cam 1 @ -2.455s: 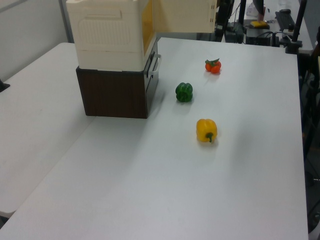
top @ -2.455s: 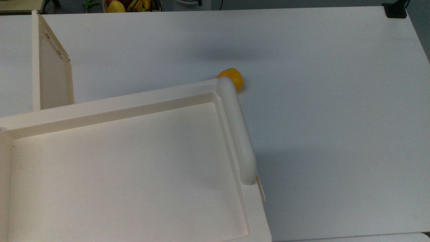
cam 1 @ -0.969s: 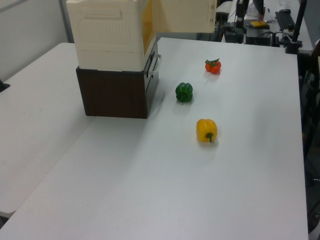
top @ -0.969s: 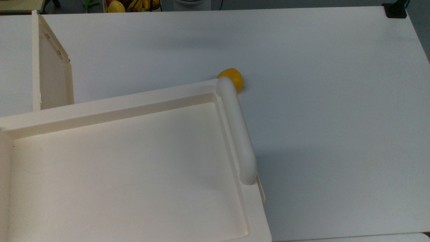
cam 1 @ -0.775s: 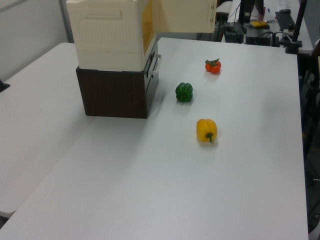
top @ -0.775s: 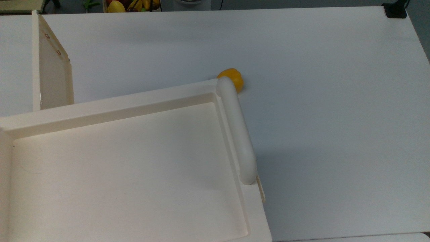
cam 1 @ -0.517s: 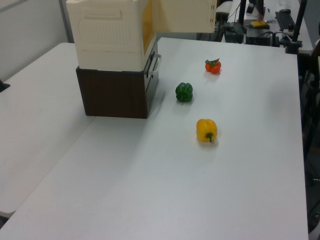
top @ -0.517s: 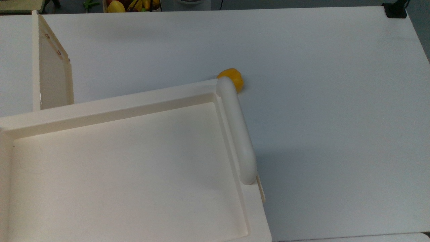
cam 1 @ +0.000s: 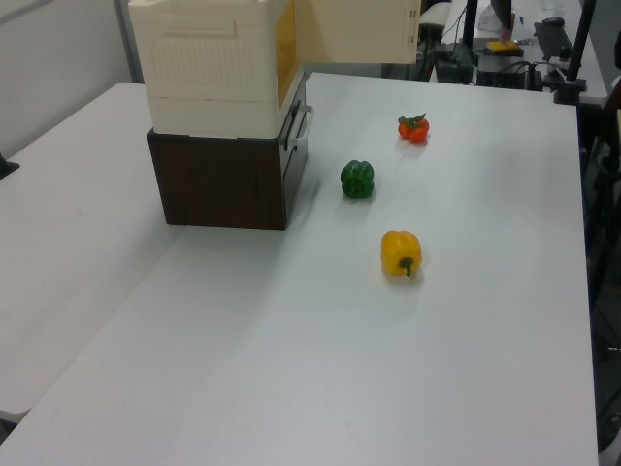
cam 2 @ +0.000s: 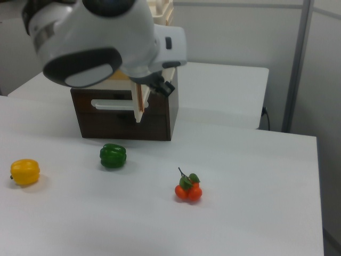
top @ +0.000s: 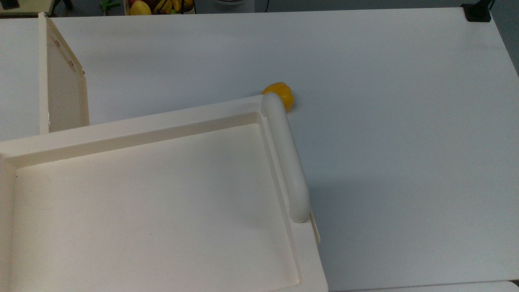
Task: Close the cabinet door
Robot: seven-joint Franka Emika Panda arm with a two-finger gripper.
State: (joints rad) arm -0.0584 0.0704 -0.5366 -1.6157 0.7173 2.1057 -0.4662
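Cream cabinet door stands open from your cabinet; I cannot tell the gripper's state.

cabinet on table, cabinet door swung open, peppers beside

The top view looked straight down, close over the cabinet. The left view and right view looked at the table from adjacent sides, both sharing the yellow pepper and green pepper.
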